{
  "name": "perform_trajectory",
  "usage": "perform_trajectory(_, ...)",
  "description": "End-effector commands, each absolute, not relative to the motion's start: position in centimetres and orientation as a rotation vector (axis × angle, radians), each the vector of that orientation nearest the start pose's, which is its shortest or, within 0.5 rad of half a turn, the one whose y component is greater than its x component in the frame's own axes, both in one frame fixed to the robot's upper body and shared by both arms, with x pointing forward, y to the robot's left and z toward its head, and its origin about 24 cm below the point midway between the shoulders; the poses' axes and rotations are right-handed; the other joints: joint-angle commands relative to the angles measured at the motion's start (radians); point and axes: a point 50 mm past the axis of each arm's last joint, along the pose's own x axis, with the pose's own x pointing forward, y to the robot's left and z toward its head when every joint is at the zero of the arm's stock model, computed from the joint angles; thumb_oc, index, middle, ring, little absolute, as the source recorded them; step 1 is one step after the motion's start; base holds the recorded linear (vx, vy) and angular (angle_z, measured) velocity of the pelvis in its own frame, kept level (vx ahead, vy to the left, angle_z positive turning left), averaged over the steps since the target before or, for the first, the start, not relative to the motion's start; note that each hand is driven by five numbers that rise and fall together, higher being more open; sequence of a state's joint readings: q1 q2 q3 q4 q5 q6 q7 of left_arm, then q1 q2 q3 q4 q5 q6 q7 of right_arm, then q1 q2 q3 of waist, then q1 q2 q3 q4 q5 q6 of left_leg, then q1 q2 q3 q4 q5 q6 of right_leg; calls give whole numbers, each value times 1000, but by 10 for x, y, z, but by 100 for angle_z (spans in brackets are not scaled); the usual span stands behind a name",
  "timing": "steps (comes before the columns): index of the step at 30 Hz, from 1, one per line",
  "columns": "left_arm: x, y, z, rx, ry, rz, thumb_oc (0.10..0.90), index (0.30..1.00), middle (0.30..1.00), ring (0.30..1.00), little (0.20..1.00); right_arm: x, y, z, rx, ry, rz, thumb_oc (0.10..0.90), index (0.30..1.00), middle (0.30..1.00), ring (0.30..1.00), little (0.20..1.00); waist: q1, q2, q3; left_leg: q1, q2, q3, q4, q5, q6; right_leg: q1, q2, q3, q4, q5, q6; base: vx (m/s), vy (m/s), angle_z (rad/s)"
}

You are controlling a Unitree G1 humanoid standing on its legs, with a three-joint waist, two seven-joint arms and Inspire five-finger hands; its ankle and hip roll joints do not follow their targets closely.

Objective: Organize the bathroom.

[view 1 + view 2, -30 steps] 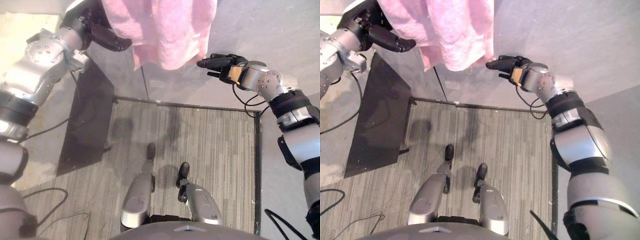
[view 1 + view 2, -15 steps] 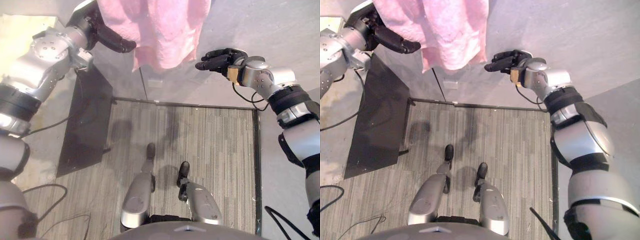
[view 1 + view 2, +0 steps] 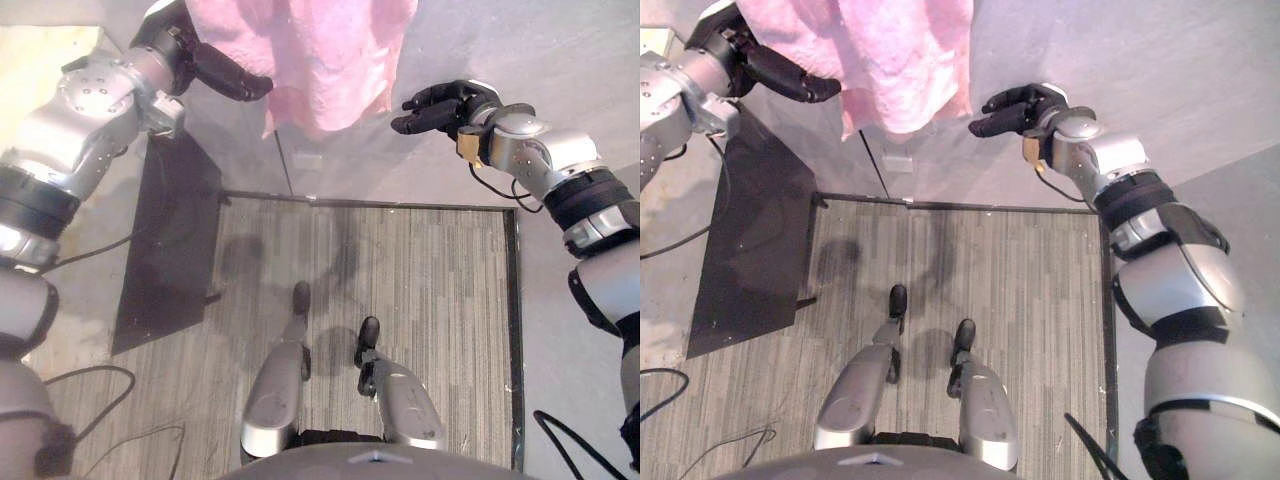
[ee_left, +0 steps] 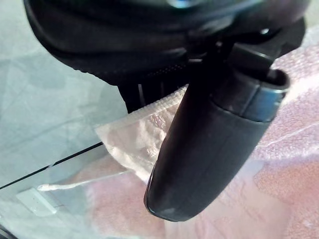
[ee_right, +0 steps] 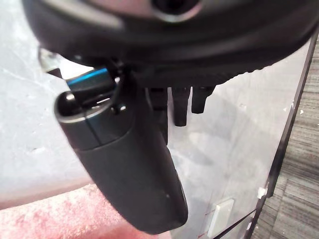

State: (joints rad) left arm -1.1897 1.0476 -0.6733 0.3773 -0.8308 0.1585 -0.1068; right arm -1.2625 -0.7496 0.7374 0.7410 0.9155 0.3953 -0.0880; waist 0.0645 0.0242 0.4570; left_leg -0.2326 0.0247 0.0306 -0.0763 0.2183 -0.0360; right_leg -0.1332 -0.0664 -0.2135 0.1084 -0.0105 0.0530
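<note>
Pink towel (image 3: 310, 60) is hanging against the grey wall (image 3: 520, 50), above the striped floor mat (image 3: 400, 290). My left robot hand (image 3: 205, 68) is sitting at the towel's near side edge; in the left wrist view the thumb (image 4: 214, 149) is lying over a pale hemmed corner of the cloth with the fingers open behind it, so I am judging this a touch on the edge, not a grasp. My right robot hand (image 3: 440, 105) is hovering just beside the towel's opposite lower corner, clear of it, fingers loosely bent and holding nothing.

Risks I am noting:
- My left robot hand is only resting against the hem. Any pull sideways is likely to slip the cloth out, or drag the whole towel off whatever it is hanging from; that support is out of sight, so I cannot tell how securely it is sitting.
- My right robot hand is approaching close to the wall. Closing too late could mean knuckles scraping the wall rather than taking cloth.
- Uneven pulling from the two sides could bunch the towel instead of straightening it.
</note>
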Motion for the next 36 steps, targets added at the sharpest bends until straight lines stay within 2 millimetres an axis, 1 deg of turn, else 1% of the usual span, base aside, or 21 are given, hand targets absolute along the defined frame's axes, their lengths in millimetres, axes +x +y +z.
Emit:
perform_trajectory(1,343,193,406,346,-616,-244,800,900,900,900,900,315,-158,485,-174,-940,116,800,900,900,900,900,-20,-78,-130,133,24,36,54,-170,-19,27,-10,38,-52,17,19,0,0,0)
perform_trajectory(7,344,194,406,354,-604,-230,800,900,900,900,900,309,-160,489,-161,-953,108,800,900,900,900,900,-23,-87,-132,127,22,37,61,-174,-16,25,-9,40,-51,18,18,0,0,0)
perform_trajectory(13,345,196,403,357,-586,-223,800,900,900,900,900,308,-161,488,-156,-956,94,800,900,900,900,900,-23,-90,-129,127,21,36,68,-178,-15,25,-10,40,-47,17,19,0,0,0)
perform_trajectory(19,349,205,393,354,-541,-197,800,900,900,900,900,313,-174,483,-153,-913,54,800,900,900,900,900,-26,-96,-134,132,19,37,74,-184,-12,29,-11,42,-42,14,19,-8,7,-5)
perform_trajectory(22,353,211,384,353,-513,-180,800,900,900,900,900,318,-185,477,-150,-867,31,800,900,900,900,900,-28,-100,-139,133,18,38,88,-190,-11,33,-12,43,-38,13,18,0,4,-1)
perform_trajectory(25,354,213,381,349,-500,-172,800,900,900,900,900,322,-190,473,-145,-836,25,800,900,900,900,900,-28,-98,-140,133,16,36,97,-194,-11,35,-13,43,-36,12,18,-4,23,-4)
perform_trajectory(28,357,214,376,344,-480,-151,800,900,900,900,900,330,-192,463,-90,-754,76,800,900,900,900,900,-29,-95,-140,131,12,33,108,-198,-10,37,-16,43,-32,10,18,-21,44,-3)
perform_trajectory(29,358,214,374,346,-476,-141,800,900,900,900,900,335,-192,457,-54,-716,102,800,900,900,900,900,-28,-94,-138,130,11,31,111,-199,-10,38,-17,43,-31,11,18,-30,34,-3)
perform_trajectory(30,359,215,371,357,-476,-123,800,900,900,900,900,343,-192,444,-19,-625,128,800,900,900,900,900,-28,-94,-137,130,9,32,113,-202,-10,40,-19,42,-35,13,19,0,0,0)
perform_trajectory(31,359,215,371,357,-476,-123,800,900,900,900,900,343,-192,444,-19,-625,128,800,900,900,900,900,-28,-94,-137,130,9,32,113,-202,-10,40,-19,42,-35,13,19,0,0,0)
perform_trajectory(32,359,214,369,359,-476,-116,800,900,900,900,900,348,-190,435,-9,-583,144,800,900,900,900,900,-27,-94,-138,130,10,32,112,-200,-10,40,-20,41,-39,15,20,0,0,0)
perform_trajectory(33,359,214,369,359,-476,-116,800,900,900,900,900,348,-190,435,-9,-583,144,800,900,900,900,900,-27,-94,-138,130,10,32,112,-200,-10,40,-20,41,-39,15,20,0,0,0)
perform_trajectory(34,360,212,369,364,-477,-111,800,900,900,900,900,353,-186,427,0,-541,163,800,900,900,900,900,-26,-93,-137,129,9,32,110,-199,-10,39,-20,40,-41,16,20,0,0,0)
perform_trajectory(35,360,212,369,364,-477,-111,800,900,900,900,900,353,-186,427,0,-541,163,800,900,900,900,900,-26,-93,-137,129,9,32,110,-199,-10,39,-20,40,-41,16,20,-34,11,-2)
perform_trajectory(36,361,207,368,371,-476,-109,800,900,900,900,900,363,-176,409,-32,-456,209,800,900,900,900,900,-22,-92,-135,126,10,32,109,-194,-10,35,-20,38,-41,18,20,0,0,0)
